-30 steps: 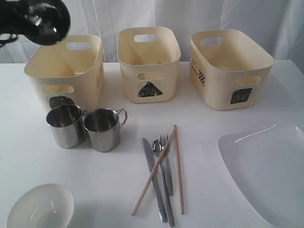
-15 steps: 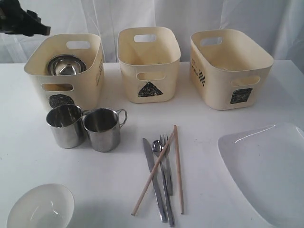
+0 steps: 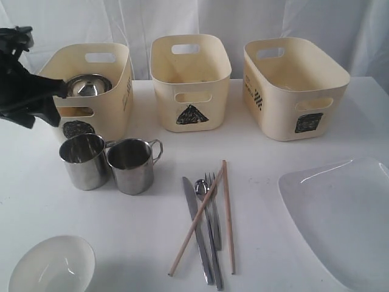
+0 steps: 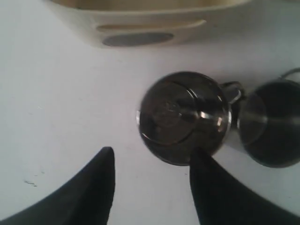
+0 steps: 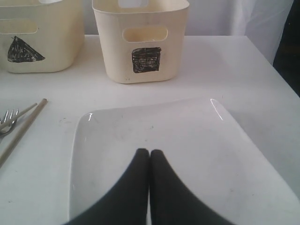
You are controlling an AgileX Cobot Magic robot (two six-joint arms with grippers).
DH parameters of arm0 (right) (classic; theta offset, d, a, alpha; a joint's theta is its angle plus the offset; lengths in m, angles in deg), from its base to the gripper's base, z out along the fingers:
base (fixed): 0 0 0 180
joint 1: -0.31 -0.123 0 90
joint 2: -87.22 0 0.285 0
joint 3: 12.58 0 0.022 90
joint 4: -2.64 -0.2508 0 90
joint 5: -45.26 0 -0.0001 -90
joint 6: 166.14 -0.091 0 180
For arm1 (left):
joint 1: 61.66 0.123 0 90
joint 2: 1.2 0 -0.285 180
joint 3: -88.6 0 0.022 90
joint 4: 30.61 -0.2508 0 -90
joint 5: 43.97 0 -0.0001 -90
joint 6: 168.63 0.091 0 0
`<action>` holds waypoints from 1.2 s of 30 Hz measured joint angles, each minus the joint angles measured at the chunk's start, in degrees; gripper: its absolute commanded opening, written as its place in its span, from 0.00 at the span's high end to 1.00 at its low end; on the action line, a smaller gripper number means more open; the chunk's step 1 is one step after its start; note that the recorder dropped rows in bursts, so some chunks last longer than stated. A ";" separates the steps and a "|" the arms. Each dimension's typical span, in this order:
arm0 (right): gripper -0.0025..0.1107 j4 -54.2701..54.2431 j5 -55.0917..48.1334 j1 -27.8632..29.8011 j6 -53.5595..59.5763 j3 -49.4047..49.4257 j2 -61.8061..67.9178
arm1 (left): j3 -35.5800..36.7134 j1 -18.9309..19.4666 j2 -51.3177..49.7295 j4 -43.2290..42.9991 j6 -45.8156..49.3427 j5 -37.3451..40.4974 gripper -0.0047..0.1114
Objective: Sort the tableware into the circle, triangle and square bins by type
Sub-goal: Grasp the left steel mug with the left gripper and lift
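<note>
At the back of a white table (image 3: pixel 273 161), in front of a pale curtain (image 3: pixel 243 18): three cream plastic bins with rounded corners and cut-out handles, each marked in black on the front.

- Circle bin (image 3: pixel 115 91), leftmost: holds the steel bowl (image 3: pixel 88 85), round and shiny.
- Triangle bin (image 3: pixel 164 103), middle, and square bin (image 3: pixel 279 115), right: nothing visible inside.

Just in front of the circle bin: two mugs (image 3: pixel 84 161) (image 3: pixel 130 165), polished steel cylinders set close side by side, each with a handle to its right.

Near corner, left: white bowl (image 3: pixel 51 264), glossy, cut off by the edge.

Centre: knife (image 3: pixel 196 228), spoon (image 3: pixel 201 188) and fork (image 3: pixel 211 181), all steel, laid parallel and tight together. Across them, slantwise, one of the wooden chopsticks (image 3: pixel 228 213); the other straight, just right of the fork.

Right: plate (image 3: pixel 340 219), large, white, glossy, a rounded square with a raised rim.

Left gripper (image 4: pixel 152 153): black curved fingers spread wide, gripping nothing, hanging beside the circle bin's outer wall, above the left mug.

Right gripper (image 5: pixel 149 152): black fingers pressed together, empty, over the plate's near part.
</note>
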 measured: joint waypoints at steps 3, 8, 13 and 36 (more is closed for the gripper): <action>0.98 0.00 0.00 0.00 0.00 0.00 0.00 | 3.03 0.00 -1.10 2.41 0.83 -1.56 0.50; 0.98 0.00 0.00 0.00 0.00 0.00 0.00 | 7.78 0.00 -3.54 5.83 0.83 -6.89 0.50; 0.98 0.00 0.00 0.00 0.00 0.00 0.00 | 10.01 0.00 -6.75 7.50 0.94 -12.53 0.50; 0.98 0.00 0.00 0.00 0.00 0.00 0.00 | 5.41 0.00 11.47 -14.08 -5.34 -4.78 0.96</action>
